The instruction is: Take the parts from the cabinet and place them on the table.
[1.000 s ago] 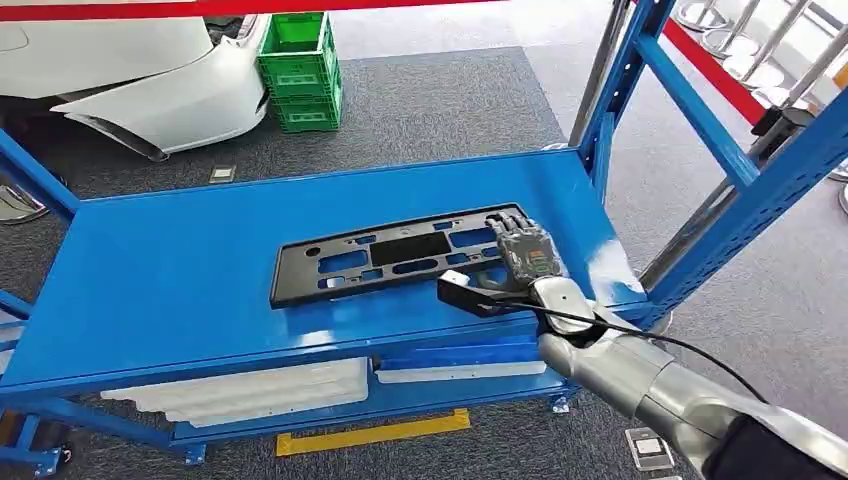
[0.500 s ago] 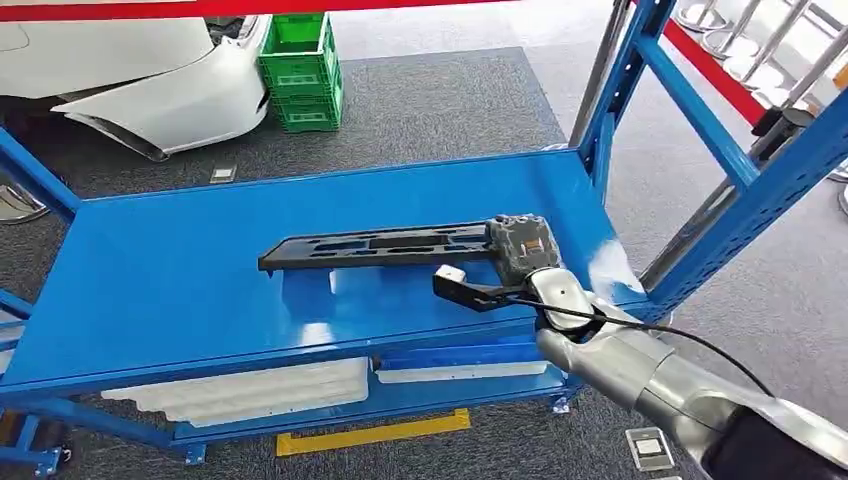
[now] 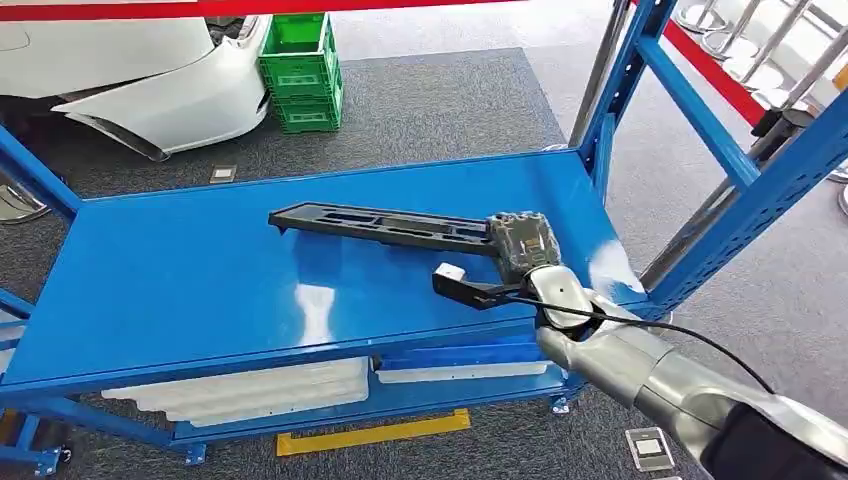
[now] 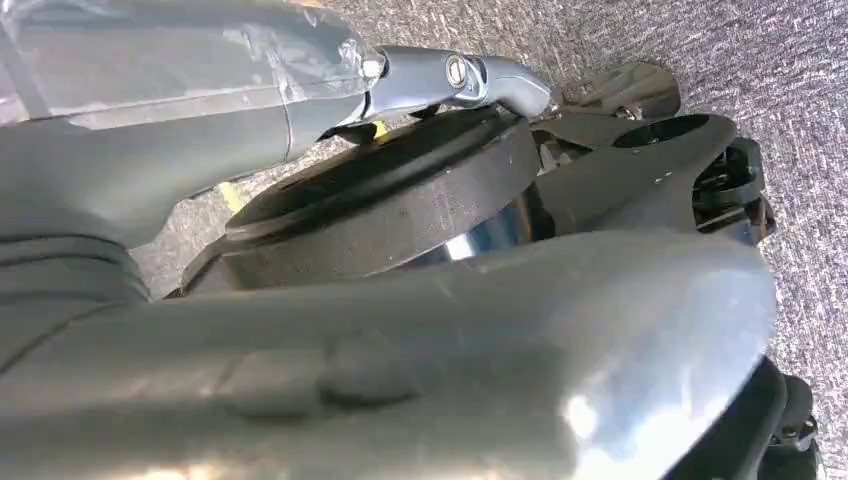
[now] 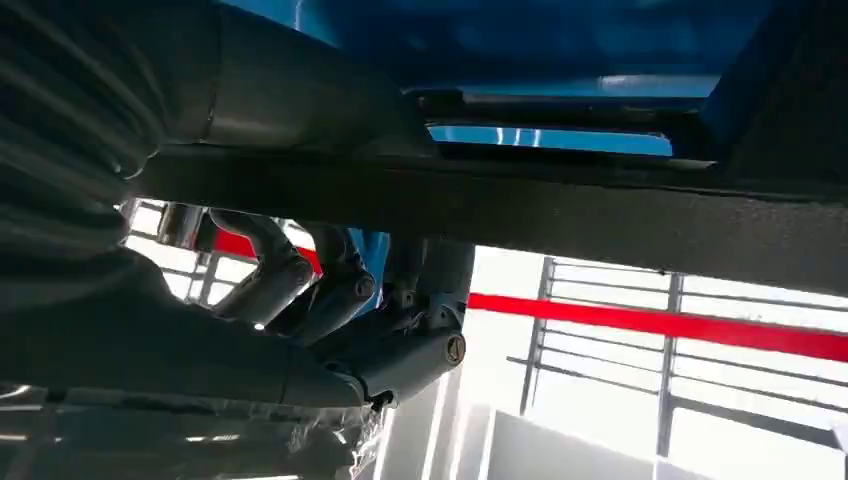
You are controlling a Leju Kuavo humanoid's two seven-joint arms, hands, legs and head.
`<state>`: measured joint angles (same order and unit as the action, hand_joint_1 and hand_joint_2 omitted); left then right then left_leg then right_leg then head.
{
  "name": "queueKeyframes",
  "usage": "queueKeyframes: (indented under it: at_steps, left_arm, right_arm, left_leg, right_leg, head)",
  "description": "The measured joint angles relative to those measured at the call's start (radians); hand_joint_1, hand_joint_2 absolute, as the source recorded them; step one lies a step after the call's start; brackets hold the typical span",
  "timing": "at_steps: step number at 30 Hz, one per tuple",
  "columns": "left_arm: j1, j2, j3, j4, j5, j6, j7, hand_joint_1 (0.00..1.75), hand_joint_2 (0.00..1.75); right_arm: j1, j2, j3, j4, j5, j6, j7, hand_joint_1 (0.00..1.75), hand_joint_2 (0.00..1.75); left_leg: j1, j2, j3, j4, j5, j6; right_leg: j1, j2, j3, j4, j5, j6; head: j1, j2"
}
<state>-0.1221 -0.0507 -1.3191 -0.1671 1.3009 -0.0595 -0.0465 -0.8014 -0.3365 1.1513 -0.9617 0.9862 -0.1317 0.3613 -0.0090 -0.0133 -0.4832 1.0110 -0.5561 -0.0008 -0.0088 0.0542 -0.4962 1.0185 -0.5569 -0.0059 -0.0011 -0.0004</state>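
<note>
A long black plastic frame part (image 3: pixel 380 224) with several rectangular cut-outs hangs above the blue shelf (image 3: pixel 180 290), tilted so its far end is raised to the left. My right hand (image 3: pixel 522 245) grips its right end. In the right wrist view the part (image 5: pixel 560 210) runs across as a dark bar with my right hand's fingers (image 5: pixel 330 290) curled under it. The left wrist view looks down at the grey carpet.
Blue rack uprights (image 3: pixel 640 60) rise at the shelf's right end, close to my right arm. White panels (image 3: pixel 260 385) lie on the lower shelf. Beyond the rack stand green crates (image 3: pixel 300 70) and a white car bumper (image 3: pixel 150 90) on the carpet.
The black part lay flat on the shelf under my right hand; it has since been lifted off, and its far end has swung up and away.
</note>
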Motion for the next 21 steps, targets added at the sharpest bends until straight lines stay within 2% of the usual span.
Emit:
queueKeyframes:
  at_steps: [3, 7, 10, 14, 21]
  left_arm:
    - [0.001, 0.000, 0.000, 0.000, 0.013, 0.015, -0.015, 0.00, 0.00]
    - [0.008, -0.001, 0.000, 0.000, -0.015, 0.052, -0.059, 0.00, 0.00]
    - [0.011, -0.003, -0.001, -0.001, -0.026, 0.059, -0.074, 0.00, 0.00]
    - [0.013, -0.003, -0.011, -0.003, -0.071, 0.067, -0.145, 0.00, 0.00]
    - [0.012, -0.003, -0.011, -0.003, -0.067, 0.034, -0.137, 0.00, 0.00]
  right_arm:
    - [-0.004, -0.004, 0.001, -0.033, 0.049, -0.006, 0.050, 1.75, 1.75]
    - [-0.021, -0.024, -0.019, -0.143, 0.124, 0.014, 0.088, 1.75, 1.75]
    - [-0.030, -0.038, -0.033, -0.215, 0.140, 0.023, 0.090, 1.75, 1.75]
    - [-0.034, -0.049, -0.042, -0.296, 0.193, 0.024, 0.082, 1.75, 1.75]
    - [-0.066, -0.052, -0.042, -0.428, 0.225, 0.059, 0.066, 1.75, 1.75]
  left_leg:
    - [0.000, 0.000, 0.000, 0.001, 0.000, 0.000]
    - [0.000, 0.001, -0.001, 0.001, 0.000, 0.000]
    - [0.001, 0.001, -0.001, 0.001, 0.000, 0.000]
    - [0.001, 0.001, -0.002, 0.001, 0.000, 0.000]
    - [0.001, 0.001, -0.003, 0.001, 0.000, 0.000]
  right_leg:
    - [0.000, 0.000, -0.001, 0.000, 0.000, 0.001]
    - [0.000, 0.002, -0.002, 0.000, 0.001, 0.001]
    - [0.000, 0.002, -0.002, 0.000, 0.001, 0.001]
    - [0.001, 0.001, -0.003, 0.000, 0.001, 0.001]
    - [0.001, 0.001, -0.004, 0.000, 0.001, 0.001]
  head:
    - [0.000, 0.000]
    - [-0.001, 0.000]
    - [-0.001, 0.000]
    - [-0.001, 0.000]
    - [-0.002, 0.000]
